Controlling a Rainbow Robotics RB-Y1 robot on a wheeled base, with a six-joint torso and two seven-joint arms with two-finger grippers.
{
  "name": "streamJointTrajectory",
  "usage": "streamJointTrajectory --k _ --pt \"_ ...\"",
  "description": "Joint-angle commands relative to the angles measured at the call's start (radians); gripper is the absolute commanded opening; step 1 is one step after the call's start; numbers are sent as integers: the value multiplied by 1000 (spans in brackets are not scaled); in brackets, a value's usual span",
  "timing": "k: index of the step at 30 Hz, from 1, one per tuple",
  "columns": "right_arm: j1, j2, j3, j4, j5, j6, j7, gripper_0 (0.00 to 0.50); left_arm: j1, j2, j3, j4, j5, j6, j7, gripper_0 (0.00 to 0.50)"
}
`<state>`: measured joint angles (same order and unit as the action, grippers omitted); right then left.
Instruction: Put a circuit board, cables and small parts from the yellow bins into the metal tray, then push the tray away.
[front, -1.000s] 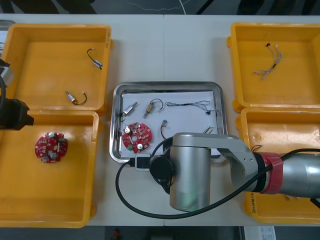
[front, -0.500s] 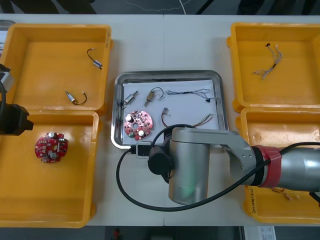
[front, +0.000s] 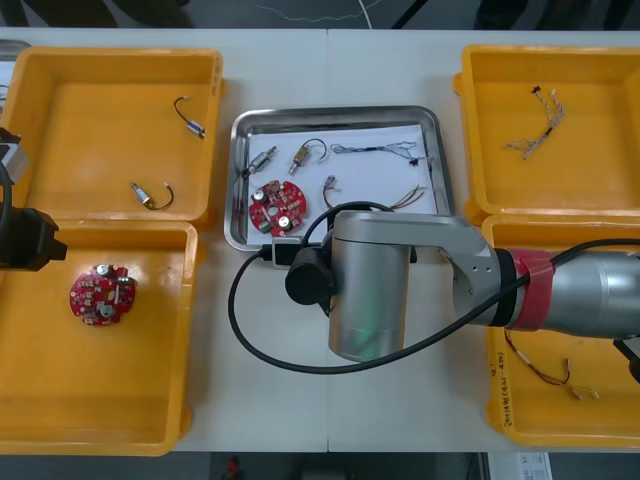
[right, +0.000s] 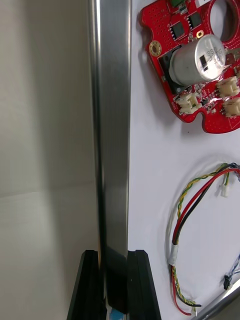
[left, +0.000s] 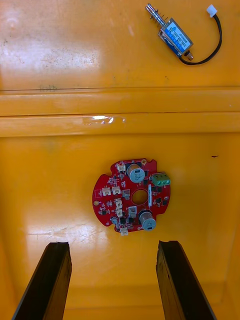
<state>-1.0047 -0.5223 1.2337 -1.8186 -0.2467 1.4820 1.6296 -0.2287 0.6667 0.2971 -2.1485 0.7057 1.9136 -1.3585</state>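
The metal tray (front: 335, 113) lies at the table's middle, white inside. It holds a red circuit board (front: 275, 208), two small metal parts (front: 263, 160), and thin cables (front: 375, 151). My right arm's silver body (front: 370, 285) covers the tray's near edge. In the right wrist view my right gripper (right: 116, 285) is shut on the tray's rim (right: 112, 125), beside the circuit board (right: 200, 65) and a red and yellow cable (right: 200, 210). My left gripper (left: 114, 280) stands open above another circuit board (left: 131, 202) in the near left bin (front: 100, 380).
The far left bin (front: 90, 140) holds two small metal parts (front: 190, 115), one of which (left: 172, 37) lies beyond the left gripper. A thin cable (front: 538, 130) lies in the far right bin (front: 580, 170). The near right bin (front: 570, 270) holds another cable (front: 540, 365).
The tray has slid away from me toward the table's far side, with my right arm following it. The left arm has stayed still.
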Motion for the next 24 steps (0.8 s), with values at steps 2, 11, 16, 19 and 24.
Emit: streamJointTrajectory --k 2,11,16,19,24 --pt "-86 19 6 54 10 -23 -13 0 22 -10 30 -33 3 6 70 500" --pt "-130 67 -14 162 9 -49 -5 0 22 -10 30 -33 3 6 70 500" --pt "-160 84 -16 206 7 -74 -2 0 22 -10 30 -33 3 6 70 500" --pt "-172 84 -16 217 7 -89 -1 0 22 -10 30 -33 3 6 70 500" --pt "-198 84 -16 255 6 -118 7 0 22 -10 30 -33 3 6 70 500"
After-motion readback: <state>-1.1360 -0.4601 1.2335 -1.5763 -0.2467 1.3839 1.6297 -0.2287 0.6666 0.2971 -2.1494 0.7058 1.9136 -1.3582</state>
